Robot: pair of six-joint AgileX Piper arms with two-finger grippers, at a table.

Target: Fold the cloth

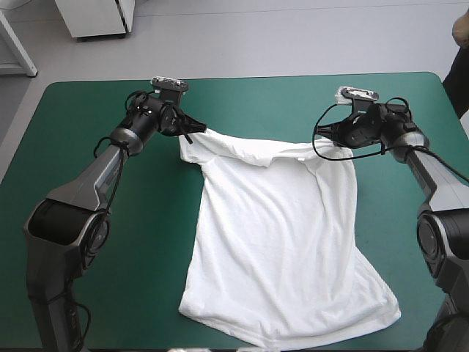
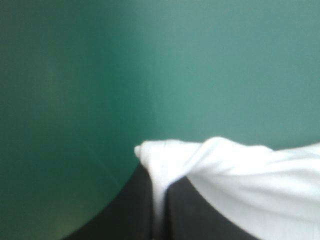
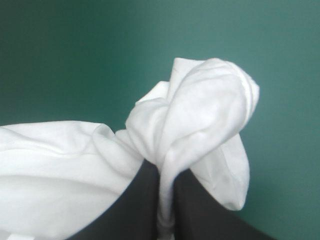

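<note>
The white T-shirt (image 1: 282, 242) lies spread across the middle of the teal-green table, its hem toward the near edge and its shoulders toward the far side. My left gripper (image 1: 192, 132) is shut on the shirt's left shoulder corner, which is pulled up slightly off the cover. In the left wrist view the T-shirt (image 2: 225, 165) bunches between the black fingers (image 2: 130, 210). My right gripper (image 1: 327, 136) is shut on the right shoulder corner. There the T-shirt (image 3: 200, 125) puffs out in a rounded fold above the black fingers (image 3: 200, 210).
The teal-green cover (image 1: 110, 279) lies bare to the left of the shirt and along the far edge (image 1: 249, 79). A dark object (image 1: 460, 66) shows at the far right corner, beyond the table's edge.
</note>
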